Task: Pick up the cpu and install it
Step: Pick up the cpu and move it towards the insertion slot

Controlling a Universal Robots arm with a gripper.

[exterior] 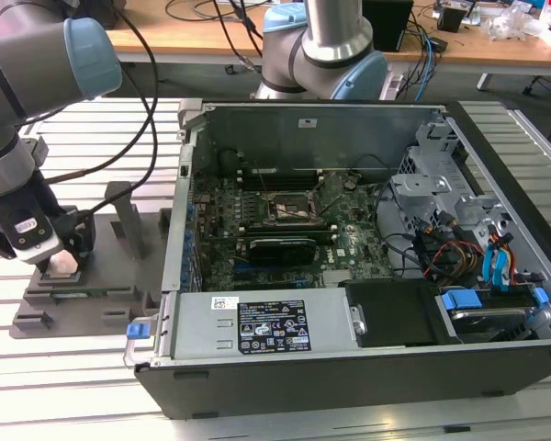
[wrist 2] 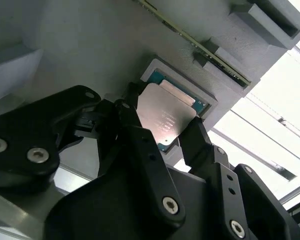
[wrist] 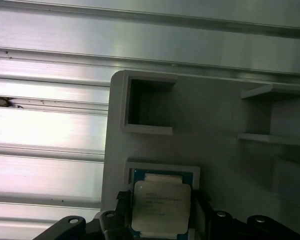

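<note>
The cpu [wrist 2: 165, 117], a flat square chip with a silver top plate, is at the square pocket of the grey fixture block [wrist 2: 90, 45]. My gripper [wrist 2: 162, 125] is shut on it, with one black finger [wrist 2: 132, 117] on each side edge. The chip looks flat and seated in the pocket. In the first wrist view the cpu [wrist: 160, 205] shows between the fingertips of the gripper [wrist: 160, 212], over the fixture [wrist: 215, 125]. In the exterior view the gripper [exterior: 62, 264] is low over the fixture [exterior: 83, 296] at the exterior view's left. The motherboard socket [exterior: 291, 209] lies open inside the computer case [exterior: 349, 367].
The open case fills the middle and the exterior view's right, with cables, a drive bay [exterior: 496, 303] and a power supply [exterior: 257, 326]. A second robot arm's base [exterior: 321, 46] stands behind the case. Upright fixture posts [exterior: 129, 216] rise between gripper and case. The slatted aluminium table [exterior: 73, 386] lies below.
</note>
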